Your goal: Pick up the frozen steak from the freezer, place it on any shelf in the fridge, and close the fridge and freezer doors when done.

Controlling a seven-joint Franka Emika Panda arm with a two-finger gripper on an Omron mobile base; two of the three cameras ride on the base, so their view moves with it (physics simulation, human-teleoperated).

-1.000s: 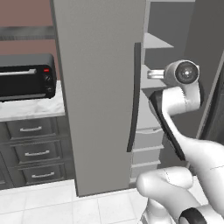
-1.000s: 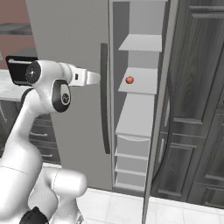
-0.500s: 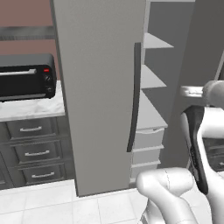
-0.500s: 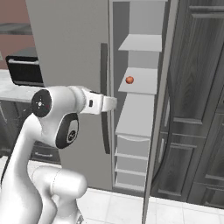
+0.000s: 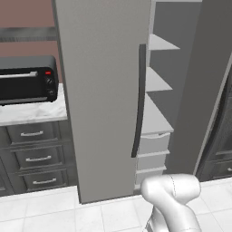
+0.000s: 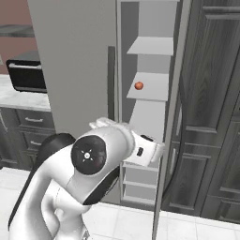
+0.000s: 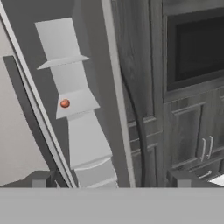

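Steak [image 7: 64,103] lay as a small reddish lump on a grey shelf [image 7: 78,103] inside the open fridge [image 6: 149,93], near the shelf's left edge. The claw [image 7: 112,181] was released, its two fingers standing wide apart and holding nothing. From the claw, the steak lay ahead, higher up and toward the left, well apart from it. The steak looked too small to judge its long axis. The reach would probably need to go upward and forward into the fridge.

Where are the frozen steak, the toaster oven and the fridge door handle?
frozen steak [image 6: 138,86]: right base view, its round middle.
toaster oven [image 5: 25,82]: left base view, front glass.
fridge door handle [image 5: 139,104]: left base view, mid-length.
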